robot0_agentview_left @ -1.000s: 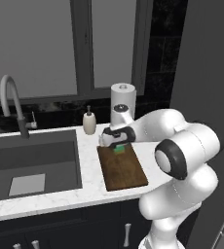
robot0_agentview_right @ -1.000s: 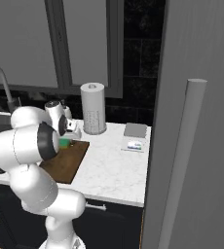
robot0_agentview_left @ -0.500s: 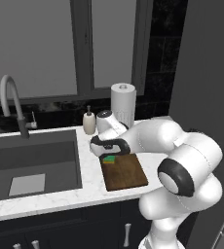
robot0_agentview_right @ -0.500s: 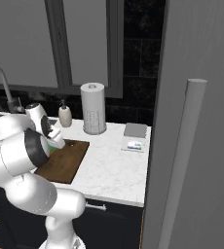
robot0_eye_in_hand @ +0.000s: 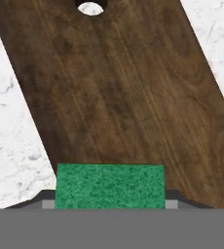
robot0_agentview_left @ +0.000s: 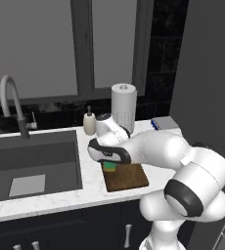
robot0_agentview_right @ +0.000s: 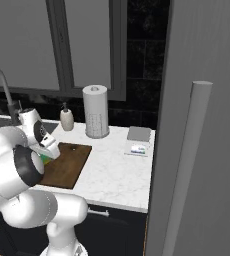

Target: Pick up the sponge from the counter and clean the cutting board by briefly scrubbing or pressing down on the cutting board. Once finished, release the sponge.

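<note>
hand view – green sponge, dark wood board

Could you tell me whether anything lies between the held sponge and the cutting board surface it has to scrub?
Nothing visible does. The gripper holds the sponge directly over the cutting board, whose wood ahead is bare up to its hole.

The white marble tabletop carries the cutting board, a paper towel roll, a soap bottle, and a flat box near the right.
</note>
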### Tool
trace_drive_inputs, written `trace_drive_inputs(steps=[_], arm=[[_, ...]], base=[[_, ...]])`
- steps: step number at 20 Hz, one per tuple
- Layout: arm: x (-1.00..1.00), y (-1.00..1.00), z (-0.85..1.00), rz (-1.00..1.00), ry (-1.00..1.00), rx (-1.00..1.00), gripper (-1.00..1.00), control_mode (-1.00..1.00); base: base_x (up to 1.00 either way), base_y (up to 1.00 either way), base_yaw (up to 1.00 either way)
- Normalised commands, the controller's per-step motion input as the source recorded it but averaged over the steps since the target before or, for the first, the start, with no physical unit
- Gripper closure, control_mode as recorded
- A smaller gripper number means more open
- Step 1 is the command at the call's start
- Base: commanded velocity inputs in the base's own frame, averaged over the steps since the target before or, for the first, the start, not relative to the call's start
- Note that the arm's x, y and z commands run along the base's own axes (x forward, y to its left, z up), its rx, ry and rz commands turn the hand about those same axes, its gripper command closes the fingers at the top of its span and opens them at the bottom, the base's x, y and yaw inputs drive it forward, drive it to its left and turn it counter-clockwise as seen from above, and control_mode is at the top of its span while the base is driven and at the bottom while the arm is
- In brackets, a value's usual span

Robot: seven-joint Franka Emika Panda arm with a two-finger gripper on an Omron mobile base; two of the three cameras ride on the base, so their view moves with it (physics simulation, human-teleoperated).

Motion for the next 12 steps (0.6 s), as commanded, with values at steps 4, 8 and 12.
trace_drive_inputs(steps=[4,8,12], arm=[[-0.43,0.0,-0.24,0.0,-0.04,0.0,1.0,-1.0],[-0.09,0.0,-0.34,0.0,-0.02,-0.01,1.0,-1.0],[0.0,0.0,-0.36,0.0,-0.02,0.0,1.0,-1.0]], base=[[0.0,0.0,0.0],[0.0,0.0,0.0],[0.0,0.0,0.0]])
